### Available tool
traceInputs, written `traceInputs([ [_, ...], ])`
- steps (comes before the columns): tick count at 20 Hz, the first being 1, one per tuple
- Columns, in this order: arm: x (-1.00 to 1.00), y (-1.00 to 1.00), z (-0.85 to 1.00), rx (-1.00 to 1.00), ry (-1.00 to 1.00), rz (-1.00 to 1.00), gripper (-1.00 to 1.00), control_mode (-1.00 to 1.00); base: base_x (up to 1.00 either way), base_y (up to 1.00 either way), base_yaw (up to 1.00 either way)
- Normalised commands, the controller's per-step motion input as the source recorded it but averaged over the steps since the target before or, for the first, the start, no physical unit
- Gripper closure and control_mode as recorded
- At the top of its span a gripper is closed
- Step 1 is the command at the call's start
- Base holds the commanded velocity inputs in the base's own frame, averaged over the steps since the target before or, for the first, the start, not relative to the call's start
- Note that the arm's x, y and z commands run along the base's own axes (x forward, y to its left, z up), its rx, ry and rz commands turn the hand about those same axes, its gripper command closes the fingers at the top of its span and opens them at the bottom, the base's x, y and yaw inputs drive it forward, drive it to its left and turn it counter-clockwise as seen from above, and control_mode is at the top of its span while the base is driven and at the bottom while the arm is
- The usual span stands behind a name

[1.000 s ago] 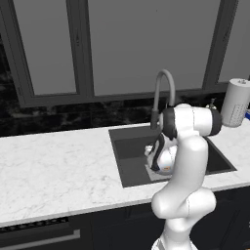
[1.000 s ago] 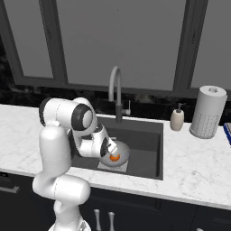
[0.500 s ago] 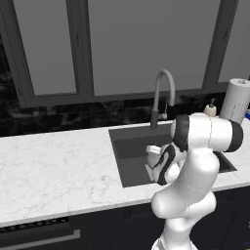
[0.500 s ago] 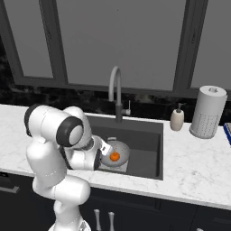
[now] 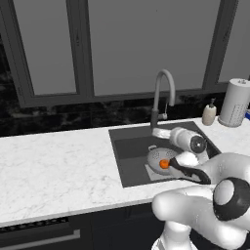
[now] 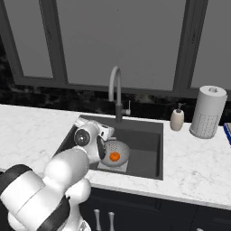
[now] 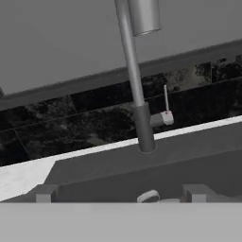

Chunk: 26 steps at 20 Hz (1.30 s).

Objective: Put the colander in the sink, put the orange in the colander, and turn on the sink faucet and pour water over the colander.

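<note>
Colander [image 6: 116,152] sitting on the floor of the sink [image 6: 146,152], toward the front edge, with the orange [image 6: 114,156] resting inside it. Gripper [image 7: 120,197] raised above the basin, jaws spread wide and holding nothing, aimed at the dark lower stem of the sink faucet [image 7: 137,94] at the back rim. Soap dispenser [image 6: 177,119] and paper-towel roll [image 6: 208,112] standing on the counter [image 6: 31,127] by the sink's back right corner.

End effector [image 7: 120,194] up, off orange [image 6: 114,156]

You see a perforated matt metal colander [image 5: 161,159], a smooth grey metal sink faucet [image 5: 162,95], and a polished white marble-like counter [image 5: 58,166].
</note>
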Motion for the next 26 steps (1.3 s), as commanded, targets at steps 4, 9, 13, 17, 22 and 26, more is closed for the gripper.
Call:
traceInputs([
  [4,-0.9,0.63,0.66,-0.12,0.17,0.09,-1.0,-1.0,0.0,0.0,0.0],
  [9,-0.77,0.7,0.61,-0.18,0.45,0.15,-1.0,-1.0,0.0,0.0,0.0],
  [13,-0.68,0.78,0.53,-0.23,0.58,0.15,-1.0,-1.0,0.0,0.0,0.0],
  [17,-0.66,0.3,0.17,-0.09,0.38,0.0,-1.0,-1.0,0.0,0.0,0.0],
  [22,-0.68,-0.75,-0.15,0.27,-0.02,-0.21,-1.0,-1.0,0.0,0.0,0.0],
  [26,-0.29,-1.0,-0.13,0.44,0.0,-0.23,-1.0,-1.0,0.0,0.0,0.0],
])
